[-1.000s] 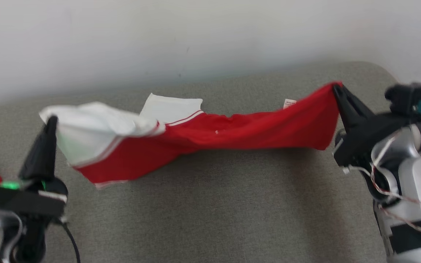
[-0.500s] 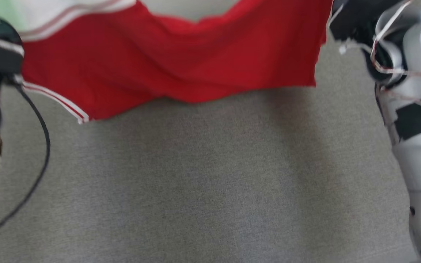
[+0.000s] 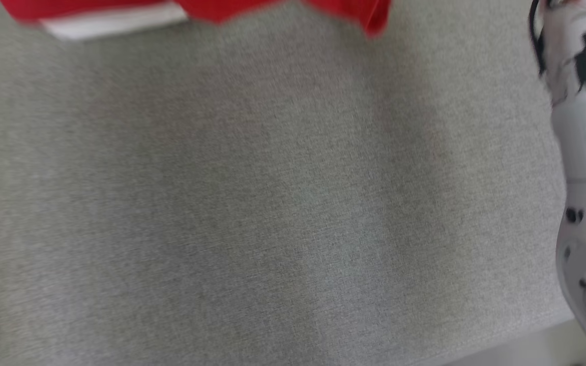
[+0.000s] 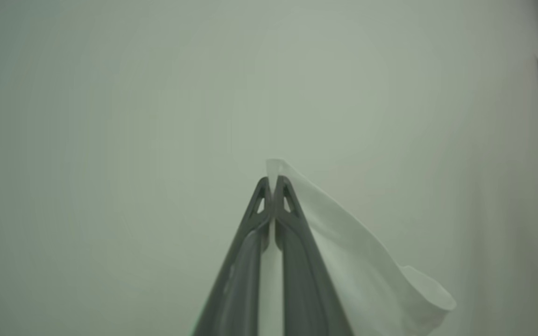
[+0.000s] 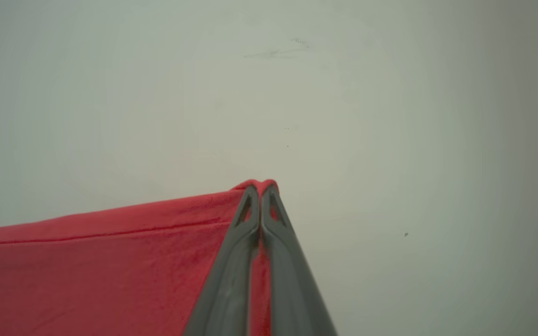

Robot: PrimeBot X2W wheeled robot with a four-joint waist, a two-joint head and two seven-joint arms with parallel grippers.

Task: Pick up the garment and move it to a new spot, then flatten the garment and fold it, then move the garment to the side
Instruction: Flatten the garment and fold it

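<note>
The garment (image 3: 344,7) is at the far edge of the head view, blurred, above the grey cushion (image 3: 272,203). Whether its low edge touches the cushion cannot be told. Its long axis goes from left to right across the scene. A white band (image 3: 115,23) is on the left part and plain red cloth on the right part, where it ends in a hanging corner. The pale right arm (image 3: 585,152) stands at the right edge of this view, near the cushion's right side.

In the left wrist view the left gripper (image 4: 273,182) is closed tight on the white end (image 4: 343,242) of the garment. A little tip of cloth comes out past the fingertips, and the rest falls along the right side of the fingers in that view, down to a rolled hem. Behind it is a plain wall (image 4: 110,93).

In the right wrist view the right gripper (image 5: 260,189) is also closed tight, on the red end (image 5: 87,270). The cloth is pinched at the fingertips, and from there its top edge runs away to the left of that view, quite straight.
</note>
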